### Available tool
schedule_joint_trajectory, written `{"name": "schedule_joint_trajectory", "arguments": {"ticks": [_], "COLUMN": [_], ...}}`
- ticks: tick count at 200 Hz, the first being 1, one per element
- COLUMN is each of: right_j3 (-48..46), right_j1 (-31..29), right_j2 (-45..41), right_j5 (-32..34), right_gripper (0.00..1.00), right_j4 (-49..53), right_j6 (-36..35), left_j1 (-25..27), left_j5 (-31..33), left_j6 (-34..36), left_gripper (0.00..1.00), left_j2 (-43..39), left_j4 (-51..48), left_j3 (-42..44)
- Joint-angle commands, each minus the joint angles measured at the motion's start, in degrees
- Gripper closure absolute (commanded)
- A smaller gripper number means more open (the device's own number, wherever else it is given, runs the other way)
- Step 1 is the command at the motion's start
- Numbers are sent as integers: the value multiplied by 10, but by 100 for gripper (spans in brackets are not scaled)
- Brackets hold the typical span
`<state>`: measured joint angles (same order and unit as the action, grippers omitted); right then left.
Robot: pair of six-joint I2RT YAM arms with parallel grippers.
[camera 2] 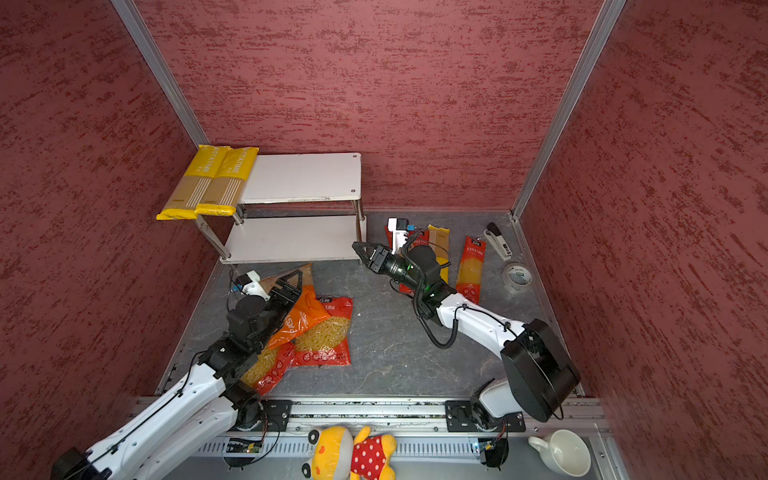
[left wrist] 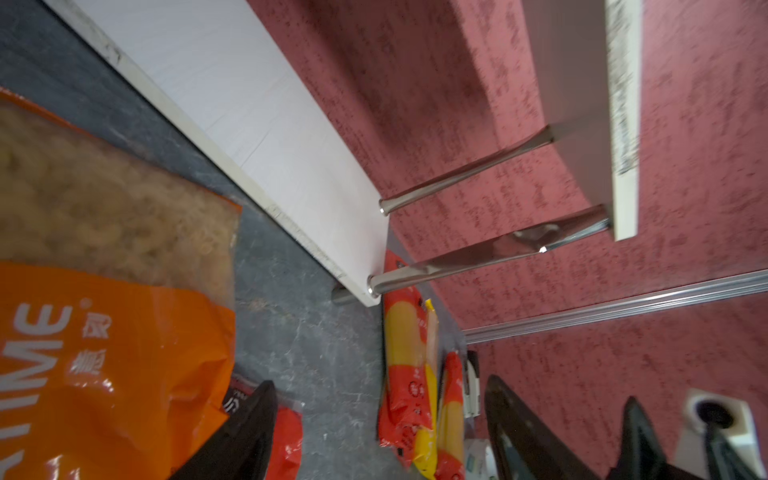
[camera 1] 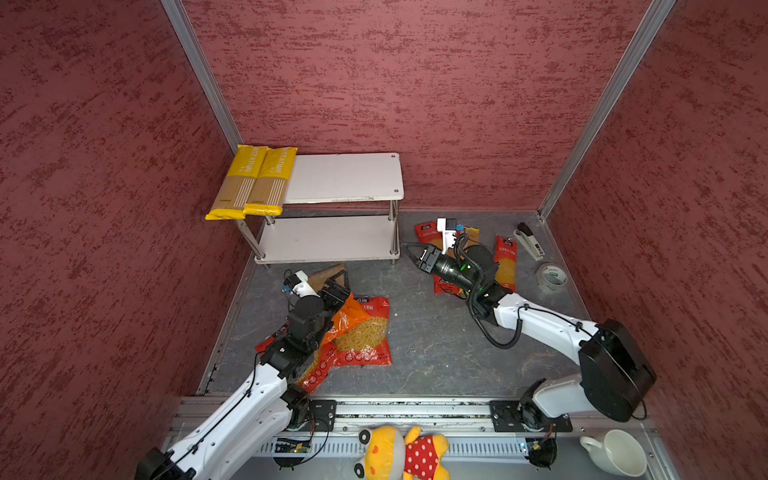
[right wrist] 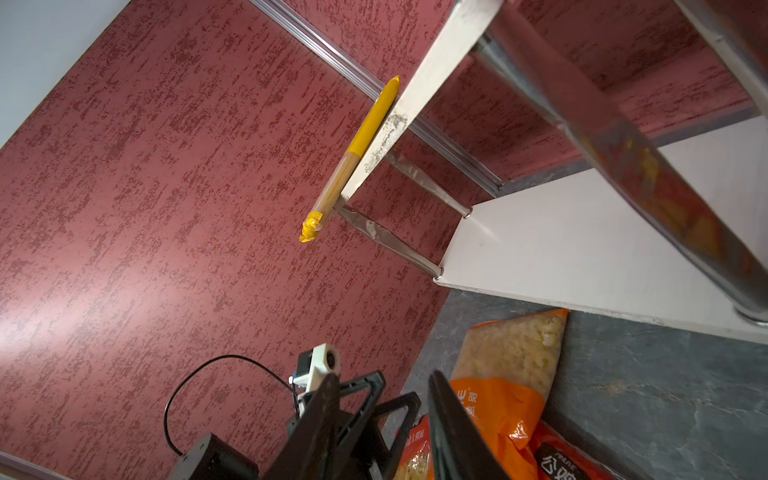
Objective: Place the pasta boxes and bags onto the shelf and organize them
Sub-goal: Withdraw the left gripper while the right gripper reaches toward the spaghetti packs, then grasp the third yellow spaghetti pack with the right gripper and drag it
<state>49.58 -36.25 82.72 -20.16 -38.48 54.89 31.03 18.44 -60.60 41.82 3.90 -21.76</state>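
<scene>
The shelf and the grey floor in front of me

The shelf (camera 1: 345,178) stands on the grey floor (camera 1: 432,345) against the back wall. Two yellow spaghetti packs (camera 1: 249,183) lie side by side on the left end of its upper board, with their near ends hanging past the front edge. On the floor to my left, an orange bag (camera 1: 349,316) lies across two red bags (camera 1: 370,336), its far end just beside the shelf's lower board. To my right lie red spaghetti packs (camera 1: 507,266) and one more yellow pack (camera 2: 439,235), then a stapler (camera 1: 530,243) and a tape roll (camera 1: 550,279) near the right wall.
</scene>
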Motion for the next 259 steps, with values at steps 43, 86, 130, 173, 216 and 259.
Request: {"name": "schedule_joint_trajectory", "arguments": {"ticks": [43,86,130,173,216,259], "right_j3": [-18,-45,-43,-33,-45,-49], "right_j1": [46,144,249,305,333,333], "right_j2": [-11,-5,30,86,124,163], "right_j5": [98,126,156,138,117,36], "right_gripper": [65,62,55,50,45,50], "right_j4": [232,338,391,394,377,357], "right_j6": [-62,-106,-177,-191,-195,-195], "left_j1": [128,156,198,206,206,205], "left_j5": [67,-23,-33,-32,-31,-34], "left_j6": [54,112,135,159,160,159], "left_gripper": [22,22,22,22,22,22], "left_j2": [175,343,435,444,441,447], "left_j4": [108,175,190,169,167,168], "left_j3": [-24,-69,-117,-135,-127,-131]}}
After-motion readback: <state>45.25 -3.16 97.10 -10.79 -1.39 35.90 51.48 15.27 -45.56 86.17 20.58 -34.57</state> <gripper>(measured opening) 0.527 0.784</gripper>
